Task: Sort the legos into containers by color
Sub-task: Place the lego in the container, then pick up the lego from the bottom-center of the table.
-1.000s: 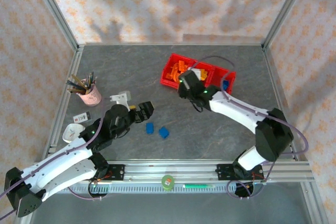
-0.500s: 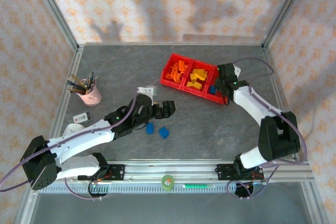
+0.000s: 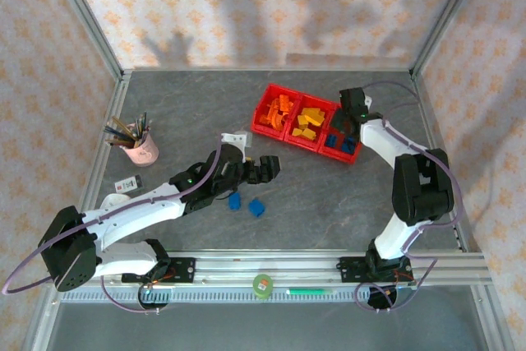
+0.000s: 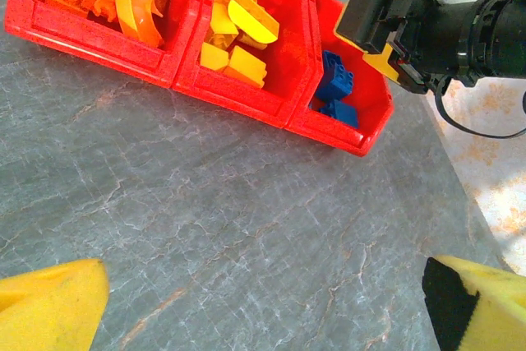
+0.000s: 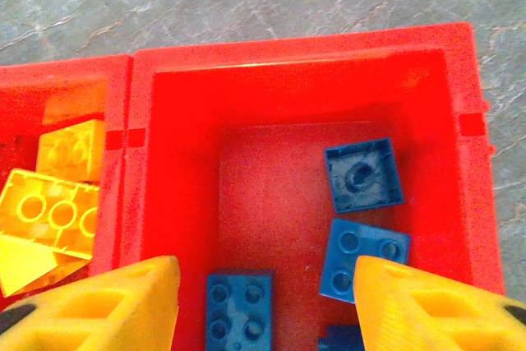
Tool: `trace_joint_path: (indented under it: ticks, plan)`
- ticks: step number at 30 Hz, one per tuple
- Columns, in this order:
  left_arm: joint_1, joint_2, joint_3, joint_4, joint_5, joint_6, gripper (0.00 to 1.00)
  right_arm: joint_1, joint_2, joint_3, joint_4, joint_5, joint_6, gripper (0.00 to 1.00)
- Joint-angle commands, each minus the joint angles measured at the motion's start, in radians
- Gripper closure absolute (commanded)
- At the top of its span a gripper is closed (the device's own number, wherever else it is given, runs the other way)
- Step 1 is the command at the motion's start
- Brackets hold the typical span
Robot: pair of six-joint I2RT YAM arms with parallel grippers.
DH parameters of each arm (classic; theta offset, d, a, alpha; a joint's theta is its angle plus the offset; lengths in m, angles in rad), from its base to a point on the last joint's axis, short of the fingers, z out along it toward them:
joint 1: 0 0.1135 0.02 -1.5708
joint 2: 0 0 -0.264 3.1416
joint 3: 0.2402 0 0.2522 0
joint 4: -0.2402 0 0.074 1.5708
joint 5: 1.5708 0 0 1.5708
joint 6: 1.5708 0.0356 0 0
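Legos (image 4: 251, 22) sit sorted in the red bins (image 4: 246, 98) at one o'clock on the table (image 3: 189, 104): orange at the row's ten o'clock end, yellow mid-row, blue at four o'clock. Two blue bricks (image 3: 234, 200) lie loose near the centre. The right gripper (image 5: 263, 302) hangs over the blue end, jaws apart and empty; the left gripper (image 4: 263, 310), likewise spread and empty, hovers at one o'clock from those bricks.

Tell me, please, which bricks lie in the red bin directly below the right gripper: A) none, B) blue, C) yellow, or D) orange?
B: in the right wrist view the open right gripper hovers over the end bin, which holds blue bricks; yellow bricks lie next door.
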Motion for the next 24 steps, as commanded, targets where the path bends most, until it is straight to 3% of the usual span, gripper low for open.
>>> trace_joint_path:
  ticks: [1,9,13,24]
  plan:
    - [-0.008,-0.03,0.021,0.007,-0.024,0.022,0.01,0.017,-0.097,-0.032,0.011,-0.048,-0.003,0.4]
    - [-0.007,-0.156,-0.043,-0.045,-0.105,-0.001,0.01,0.174,-0.224,-0.118,-0.034,-0.06,0.0,0.31]
    - [-0.007,-0.246,-0.081,-0.111,-0.166,-0.019,0.01,0.301,-0.244,-0.143,-0.049,-0.038,0.029,0.28]
    - [-0.005,-0.483,-0.164,-0.316,-0.315,-0.103,0.01,0.661,-0.118,-0.124,0.007,0.021,0.164,0.23]
